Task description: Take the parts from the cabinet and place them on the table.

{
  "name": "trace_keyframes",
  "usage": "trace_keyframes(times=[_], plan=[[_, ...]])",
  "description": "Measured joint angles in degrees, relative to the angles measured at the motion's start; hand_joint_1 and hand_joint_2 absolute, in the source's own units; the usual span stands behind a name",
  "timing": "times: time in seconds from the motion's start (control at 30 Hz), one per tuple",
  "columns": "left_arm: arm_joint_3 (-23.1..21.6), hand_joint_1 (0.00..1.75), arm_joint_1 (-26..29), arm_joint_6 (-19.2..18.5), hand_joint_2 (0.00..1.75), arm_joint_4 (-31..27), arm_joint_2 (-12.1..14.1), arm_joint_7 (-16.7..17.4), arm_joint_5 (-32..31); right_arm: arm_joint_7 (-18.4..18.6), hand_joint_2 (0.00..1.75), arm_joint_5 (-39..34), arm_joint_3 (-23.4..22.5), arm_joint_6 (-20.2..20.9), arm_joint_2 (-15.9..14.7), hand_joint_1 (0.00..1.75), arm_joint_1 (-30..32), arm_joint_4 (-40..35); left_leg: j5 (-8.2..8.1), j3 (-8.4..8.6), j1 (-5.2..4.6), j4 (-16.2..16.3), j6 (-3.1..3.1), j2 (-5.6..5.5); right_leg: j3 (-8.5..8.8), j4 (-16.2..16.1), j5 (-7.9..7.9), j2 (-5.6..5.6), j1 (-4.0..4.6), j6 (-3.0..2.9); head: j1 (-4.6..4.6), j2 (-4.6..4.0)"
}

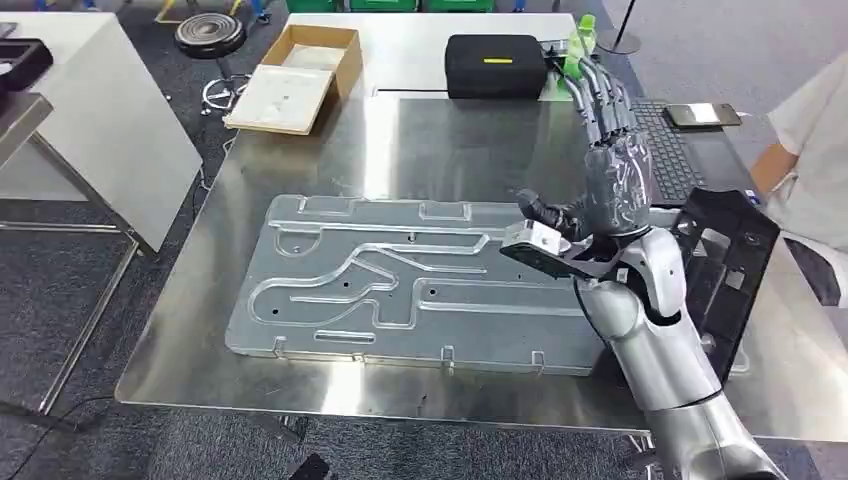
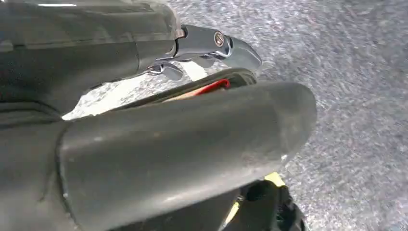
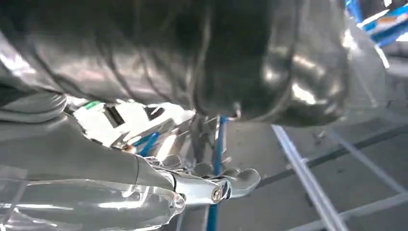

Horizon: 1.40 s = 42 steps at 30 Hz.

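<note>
A: Looks stiff, broad, slick and probably heavy, that grooved plate (image 1: 400,285); flat on the bench (image 1: 440,140). Best gripped along an edge.

B: Right hand (image 1: 610,170) raised just beside the plate's right end, fingers straight and apart, holding nothing. Left hand (image 2: 144,144) hanging over floor; grip impossible to tell.

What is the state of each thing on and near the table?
Grooved metal plate: lying flat on the table.
Black frame part: tilted at the table's right edge.
Right hand: raised, fingers extended, holding nothing.
Cardboard box: open.
Black case: closed.
</note>
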Motion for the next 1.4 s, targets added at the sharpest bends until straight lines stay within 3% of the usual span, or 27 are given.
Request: trace_keyframes(times=[0.07, 0.1, 0.13, 0.27, 0.33, 0.37, 0.43, 0.47, 0.6, 0.63, 0.67, 0.73, 0.8, 0.83, 0.87, 0.9, 0.97, 1.0, 1.03, 1.1, 1.13, 1.17, 1.2, 1.3, 1.33, 1.37, 1.4], plan=[[-0.02, 0.0, 0.0, 0.37, 0.0, 0.0, 0.07, 0.26, 0.15, -0.13, 0.0, 0.18, 0.24, -0.37, 0.02, 0.0, 0.55, -0.48, 4.44, 4.88, 0.08, -9.19, 0.12, 1.28, 0.21, 0.01, -0.2, -1.29, -0.02, 0.29, 0.0, 0.0], [0.0, 0.0, -0.05, 0.37, 0.0, 0.0, 0.11, 0.35, 0.33, -0.13, 0.0, 0.2, 0.33, -0.46, 0.02, 0.0, 0.64, -0.68, 5.27, 7.11, -0.01, -13.63, 0.25, 3.44, 0.38, 0.02, -0.36, -1.89, 0.01, 0.53, 0.0, 0.0], [0.0, 0.0, -0.15, 0.4, 0.0, 0.0, 0.11, 0.42, 0.57, -0.13, 0.0, 0.2, 0.33, -0.51, 0.02, 0.0, 0.66, -0.79, 4.83, 7.59, -0.87, -14.38, 0.67, 4.79, 0.33, 0.13, -0.54, -2.26, 0.51, 0.88, 0.0, 0.0], [0.0, 0.0, 0.07, 0.42, 0.0, 0.0, 0.28, 0.48, 0.74, -0.13, 0.0, 0.2, 0.48, -0.57, 0.11, 0.0, 1.3, -0.85, 5.4, 7.52, -0.87, -14.97, 2.33, 1.84, 1.04, -0.15, -0.79, -4.15, 0.19, 2.23, 0.02, 0.0], [0.0, 0.0, 0.24, 0.42, 0.0, 0.0, 0.33, 0.51, 0.74, -0.13, 0.0, 0.2, 0.55, -0.75, 0.11, 0.0, 1.38, -1.01, 5.86, 8.12, -0.59, -15.68, 2.98, 0.84, 0.22, 2.57, -2.98, 0.45, -0.25, 2.58, 0.02, 0.0], [0.0, 0.0, 0.06, 0.42, 0.0, 0.0, 0.39, 0.5, 0.74, -0.13, 0.0, 0.2, 0.55, -0.83, 0.09, 0.0, 1.39, -1.09, 5.92, 8.03, -0.6, -15.67, 3.22, 0.32, -1.67, 6.37, -4.96, 1.82, -0.26, 2.51, 0.09, 0.0], [0.0, 0.0, -0.03, 0.44, 0.0, 0.0, 0.5, 0.51, 0.81, -0.13, 0.0, 0.18, 0.55, -0.85, -0.05, 0.0, 1.94, -1.07, 5.92, 7.94, -0.79, -15.65, 3.36, -1.09, -6.14, 14.99, -8.33, 2.81, -0.06, 2.53, 0.04, 0.0], [0.0, 0.0, 0.11, 0.44, 0.0, 0.0, 0.52, 0.51, 1.01, -0.13, 0.0, 0.2, 0.55, -0.94, -0.05, 0.0, 2.42, -1.01, 5.92, 7.94, -0.91, -15.56, 3.36, -2.0, -7.21, 16.61, -8.08, 2.9, -0.02, 2.39, 0.04, 0.0], [0.02, 0.0, 0.65, 0.35, 0.0, 0.0, 0.63, 0.5, 1.2, -0.13, 0.0, 0.33, 0.55, -1.4, -0.11, 0.0, 2.97, -1.05, 5.87, 7.95, -0.99, -15.14, 3.29, -4.35, -3.02, 6.73, -1.16, 4.09, 0.06, 1.7, 0.04, 0.0], [0.02, 0.0, 0.69, 0.31, 0.0, 0.0, 0.63, 0.5, 1.29, -0.13, 0.0, 0.4, 0.55, -1.47, -0.13, 0.0, 2.96, -1.16, 5.84, 7.93, -0.99, -15.05, 3.25, -4.97, -1.1, 2.49, 0.78, 5.73, 0.04, 1.47, 0.04, 0.0], [0.02, 0.0, 0.77, 0.03, 0.0, 0.0, 0.57, 0.46, 1.57, -0.2, 0.0, 0.5, 0.55, -1.49, -0.24, 0.0, 2.94, -1.14, 5.8, 7.62, -1.05, -14.98, 3.04, -5.4, -0.43, 1.05, -0.25, 8.53, -0.09, 1.23, 0.04, 0.0], [0.02, 0.0, 0.8, -0.61, 0.0, 0.0, 0.57, 0.24, 2.05, -0.29, 0.0, 1.1, 0.53, -1.42, -0.31, 0.0, 2.95, -1.14, 6.01, 6.98, -0.59, -14.82, 2.4, -6.59, -0.25, 0.15, -0.05, 7.74, 0.23, 1.31, 0.04, 0.0], [0.07, 0.0, 1.2, -0.7, 0.0, 0.0, 0.55, -0.02, 2.51, -0.31, 0.0, 1.34, 0.66, -1.16, -0.15, 0.0, 2.53, -1.05, 6.24, 6.75, -0.62, -15.17, 1.62, -8.21, 0.11, -0.22, 0.12, 6.37, 0.03, 0.79, 0.04, 0.0], [0.11, 0.0, 1.33, -0.68, 0.0, 0.0, 0.61, -0.15, 2.62, -0.33, 0.0, 1.51, 0.85, -0.92, -0.02, 0.0, 2.17, -0.87, 5.81, 6.7, -0.7, -14.59, 1.55, -6.55, 0.44, -0.84, 0.42, 5.45, -0.38, 0.38, 0.04, 0.0], [0.11, 0.0, 1.37, -0.63, 0.0, 0.0, 0.59, -0.33, 2.89, -0.33, 0.0, 1.71, 1.07, -0.68, 0.15, 0.0, 1.9, -0.66, 4.64, 6.06, -1.07, -13.05, 1.17, -3.34, 0.68, -1.13, 0.46, 4.84, -0.31, 0.19, -0.22, 0.0], [0.11, 0.0, 1.2, -0.37, 0.0, 0.0, 0.59, -0.52, 3.13, -0.39, 0.0, 1.88, 1.47, -0.46, 0.24, 0.0, 1.5, -0.41, 2.61, 4.31, -0.88, -9.57, 0.88, -1.59, 0.8, -1.19, 0.44, 3.95, -0.15, -0.15, -0.39, 0.0], [0.15, 0.0, 0.9, -0.3, 0.0, 0.0, 0.52, -0.92, 3.32, -0.39, 0.0, 1.99, 1.97, -0.33, 0.41, 0.0, 0.87, 0.42, -0.96, -0.13, -0.42, -0.84, 0.39, -0.35, 0.86, -1.17, 0.27, 1.99, 0.04, -0.31, -0.39, 0.0], [0.24, 0.0, 0.93, -0.3, 0.0, 0.0, 0.52, -1.0, 3.59, -0.39, 0.0, 1.99, 2.19, -0.33, 0.59, 0.0, 0.71, 0.79, -1.29, -1.32, -0.24, 1.35, 0.17, -0.21, 0.87, -1.14, 0.15, 1.13, 0.05, -0.27, -0.42, 0.0], [0.35, 0.0, 1.04, -0.3, 0.0, 0.0, 0.52, -1.05, 3.67, -0.39, 0.0, 1.99, 2.45, -0.33, 0.74, 0.0, 0.58, 1.09, -0.46, -1.23, -0.06, 1.04, 0.0, -0.07, 0.94, -1.12, 0.04, 0.31, 0.04, -0.25, -0.39, 0.0], [0.55, 0.0, 1.21, -0.22, 0.0, 0.0, 0.55, -1.09, 3.74, -0.39, 0.0, 1.99, 2.95, -0.33, 1.14, 0.0, 0.05, 1.6, 3.83, 2.59, 0.19, -6.24, -0.16, 0.86, 1.15, -0.95, -0.3, -1.21, 0.0, 0.03, -0.42, 0.0], [0.59, 0.0, 1.19, -0.11, 0.0, 0.0, 0.55, -1.11, 3.78, -0.39, 0.0, 1.97, 3.11, -0.33, 1.24, 0.0, -0.34, 1.79, 5.99, 5.4, 0.16, -11.33, -0.01, 2.47, 1.33, -0.81, -0.56, -1.83, 0.0, 0.27, -0.42, 0.0], [0.59, 0.0, 1.15, 0.07, 0.0, 0.0, 0.52, -1.13, 3.85, -0.5, 0.0, 1.84, 3.28, -0.33, 1.4, 0.0, -0.68, 1.92, 5.72, 6.76, -0.2, -14.49, 0.12, 5.38, 1.47, -0.77, -0.78, -2.38, 0.11, 0.54, -0.42, 0.0], [0.61, 0.0, 1.12, 0.22, 0.0, 0.0, 0.52, -1.16, 3.82, -0.64, 0.0, 1.73, 3.35, -0.33, 1.44, 0.0, -0.98, 2.08, 5.73, 7.12, -0.87, -15.07, 0.85, 6.0, 1.42, -0.42, -1.1, -2.96, 0.77, 0.99, -0.42, 0.0], [0.79, 0.0, 1.57, 0.4, 0.0, 0.0, 0.52, -1.16, 3.82, -0.83, 0.0, 1.66, 4.0, -0.33, 1.88, 0.0, -1.22, 2.47, 5.72, 6.85, -0.98, -14.9, 1.8, 3.53, 2.08, -0.81, -1.38, -4.87, 0.65, 1.72, -0.37, 0.0], [0.87, 0.0, 1.71, 0.38, 0.0, 0.0, 0.52, -1.13, 3.82, -0.9, 0.0, 1.53, 4.17, -0.35, 2.01, 0.0, -1.39, 2.51, 6.07, 7.41, -0.47, -15.55, 2.37, 2.83, 2.04, -0.47, -1.96, -3.93, 0.19, 2.34, -0.37, 0.0], [0.92, 0.0, 1.73, 0.37, 0.0, 0.0, 0.5, -1.07, 3.82, -0.99, 0.0, 1.22, 4.26, -0.37, 2.01, 0.0, -1.46, 2.51, 6.15, 7.49, -0.51, -15.67, 2.53, 2.15, 1.74, 0.89, -2.93, -0.53, -0.25, 2.39, -0.35, 0.0], [0.92, 0.0, 1.62, 0.37, 0.0, 0.0, 0.5, -0.94, 3.76, -1.09, 0.0, 0.79, 4.33, -0.46, 2.08, 0.0, -1.46, 2.49, 6.14, 7.49, -0.51, -15.65, 2.93, 1.69, 0.27, 3.99, -4.79, 1.31, -0.27, 2.37, -0.33, 0.0]])
